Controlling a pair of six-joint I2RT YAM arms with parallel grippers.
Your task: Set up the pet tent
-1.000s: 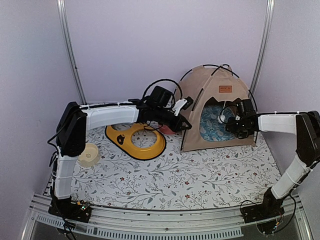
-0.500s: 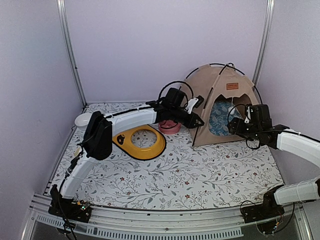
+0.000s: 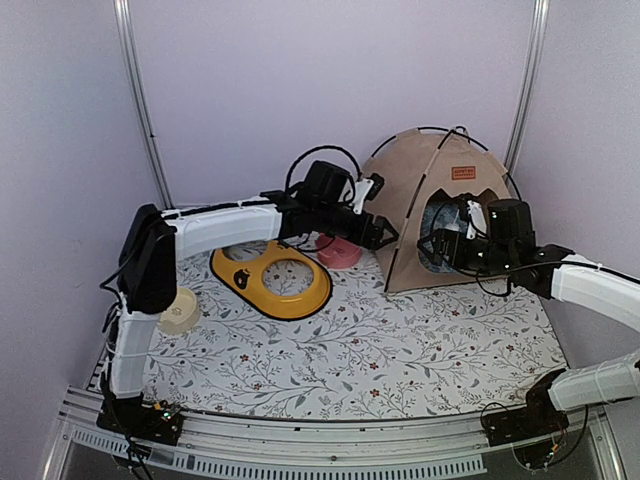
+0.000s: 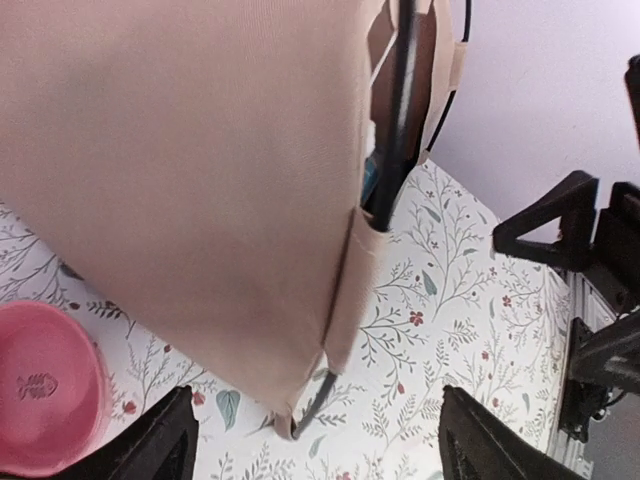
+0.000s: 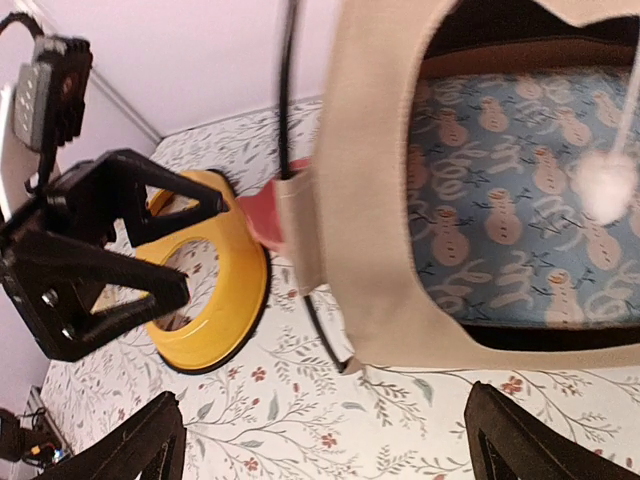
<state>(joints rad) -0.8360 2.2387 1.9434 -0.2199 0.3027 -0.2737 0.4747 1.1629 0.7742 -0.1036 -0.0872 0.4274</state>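
Note:
The tan pet tent (image 3: 450,205) stands upright at the back right on its black crossing poles, its brown label patch (image 3: 463,172) over the doorway. My left gripper (image 3: 385,234) is open just left of the tent's front left corner and holds nothing. In the left wrist view (image 4: 315,445) the tent's fabric (image 4: 190,170) and a pole (image 4: 404,110) lie ahead, apart from the fingers. My right gripper (image 3: 430,246) is open before the doorway and holds nothing (image 5: 325,440). A blue cushion (image 5: 500,230) and a white pom-pom (image 5: 606,190) show inside.
A yellow double-bowl feeder (image 3: 275,284) lies left of the tent, with a pink bowl (image 3: 340,253) between the two. A cream bowl (image 3: 180,310) sits at the left edge by the left arm. The walls stand close behind and to the right of the tent.
The tent shifted right, then stayed. My left gripper has opened, let go of the tent's corner and pulled back left. My right gripper has opened wider and moved left across the doorway.

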